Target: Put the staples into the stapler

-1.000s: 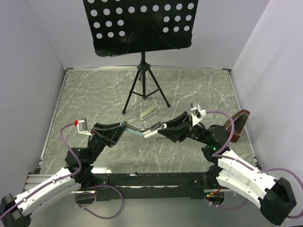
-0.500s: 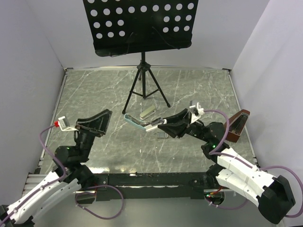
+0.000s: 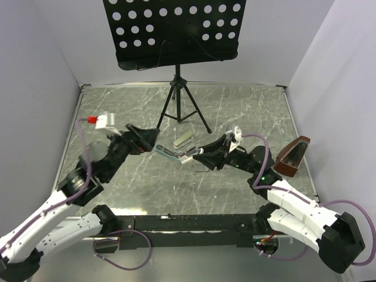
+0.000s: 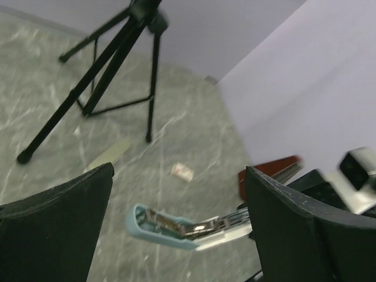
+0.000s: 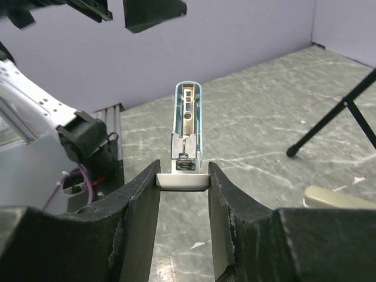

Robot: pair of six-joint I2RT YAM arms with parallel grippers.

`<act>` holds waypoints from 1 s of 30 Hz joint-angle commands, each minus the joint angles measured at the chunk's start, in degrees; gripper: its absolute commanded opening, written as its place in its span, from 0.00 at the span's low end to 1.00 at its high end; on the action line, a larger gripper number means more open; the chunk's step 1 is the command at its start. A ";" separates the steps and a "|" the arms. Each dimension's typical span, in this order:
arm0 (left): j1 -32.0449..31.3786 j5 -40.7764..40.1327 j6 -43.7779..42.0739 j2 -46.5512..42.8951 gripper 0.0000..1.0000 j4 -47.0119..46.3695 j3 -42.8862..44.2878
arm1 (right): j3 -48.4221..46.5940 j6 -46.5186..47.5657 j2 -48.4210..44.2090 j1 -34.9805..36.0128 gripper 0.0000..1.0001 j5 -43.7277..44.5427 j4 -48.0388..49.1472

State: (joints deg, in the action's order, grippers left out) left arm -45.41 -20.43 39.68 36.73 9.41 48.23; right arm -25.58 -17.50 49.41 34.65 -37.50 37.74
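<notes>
Pale-blue stapler (image 3: 170,151) hangs above the surface (image 3: 117,106) near its middle, roughly level. Its white rear end is clamped between the jaws of the right pincer (image 5: 183,194). The jaws stand partly apart, pressed flat on both sides of that end. In the right wrist view the stapler's long channel faces up, with metal parts showing inside the blue shell. Its rounded tip points away toward the left arm.

The left pincer (image 3: 144,139) is spread wide and holds nothing. It sits in the air just beyond the stapler's tip, apart from it. In the left wrist view the stapler shows through the gap between the two jaws, farther off than they are.

A tiny white-and-tan box (image 4: 182,171) lies on the surface past the stapler, between the feet of the music stand (image 3: 176,29) and a red-brown metronome (image 3: 292,157). The red-brown metronome is near the right edge. A small flat grey strip (image 3: 201,169) lies on the surface just on the near side of the right pincer; it is too small to make out more. A tan bar (image 3: 183,140) lies flat between two of the stand's feet, just beyond the held stapler.
</notes>
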 commanded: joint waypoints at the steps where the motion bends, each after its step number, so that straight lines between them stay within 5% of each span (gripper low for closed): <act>1: 0.23 -0.66 7.22 6.15 0.98 15.27 4.06 | -2.28 1.50 1.39 0.42 0.00 1.37 3.66; 12: 0.14 -1.55 25.52 2.82 0.89 4.24 -7.79 | -2.10 0.97 3.68 1.90 0.00 2.08 5.86; 30: 0.23 -0.58 30.81 1.25 0.77 -5.70 -16.13 | -1.75 0.36 4.29 2.79 0.00 2.52 7.79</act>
State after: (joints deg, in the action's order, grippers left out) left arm -45.39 -21.30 70.32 40.91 10.70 34.28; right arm -25.58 -16.88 53.87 36.99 -35.29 39.59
